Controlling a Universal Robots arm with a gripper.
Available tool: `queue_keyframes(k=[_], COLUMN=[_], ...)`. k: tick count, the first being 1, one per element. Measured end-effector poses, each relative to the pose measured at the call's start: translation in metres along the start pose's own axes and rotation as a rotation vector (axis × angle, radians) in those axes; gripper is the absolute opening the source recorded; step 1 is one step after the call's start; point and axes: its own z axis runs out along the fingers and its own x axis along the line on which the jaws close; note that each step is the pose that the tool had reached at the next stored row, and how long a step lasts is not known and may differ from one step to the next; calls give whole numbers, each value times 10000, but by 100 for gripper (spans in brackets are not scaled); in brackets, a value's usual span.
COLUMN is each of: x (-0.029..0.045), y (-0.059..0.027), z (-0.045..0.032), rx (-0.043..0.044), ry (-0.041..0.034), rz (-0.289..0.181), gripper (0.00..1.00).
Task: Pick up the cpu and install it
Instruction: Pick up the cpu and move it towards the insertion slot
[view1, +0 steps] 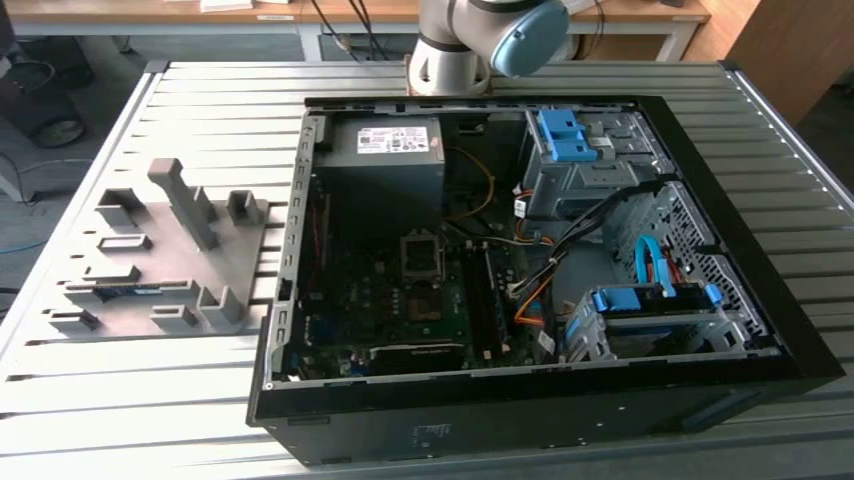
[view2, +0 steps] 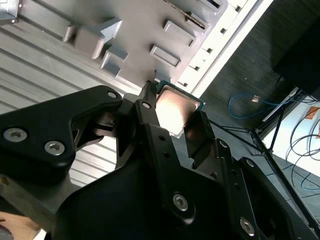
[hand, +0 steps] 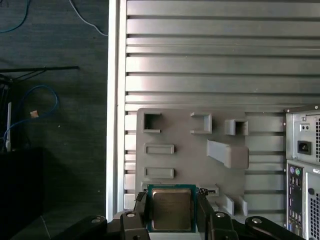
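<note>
My gripper (hand: 172, 215) is pinched narrow on the cpu (hand: 172, 209), metal top showing in both wrist views, by the edge of the grey fixture plate (hand: 190, 150). The exterior view adds the open pc case (view1: 747, 300) on the tabletop (view1: 200, 90), its socket (view1: 419, 250) facing up.

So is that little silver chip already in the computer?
No, in the first wrist view the cpu is clamped in the gripper, in front of the grey tray, outside the case.
</note>
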Motion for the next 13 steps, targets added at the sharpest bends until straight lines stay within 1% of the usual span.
queue_keyframes(k=[13], x=[-576], y=[5], z=[7], rx=[-1], ry=[1], rz=[-1], gripper=[47])
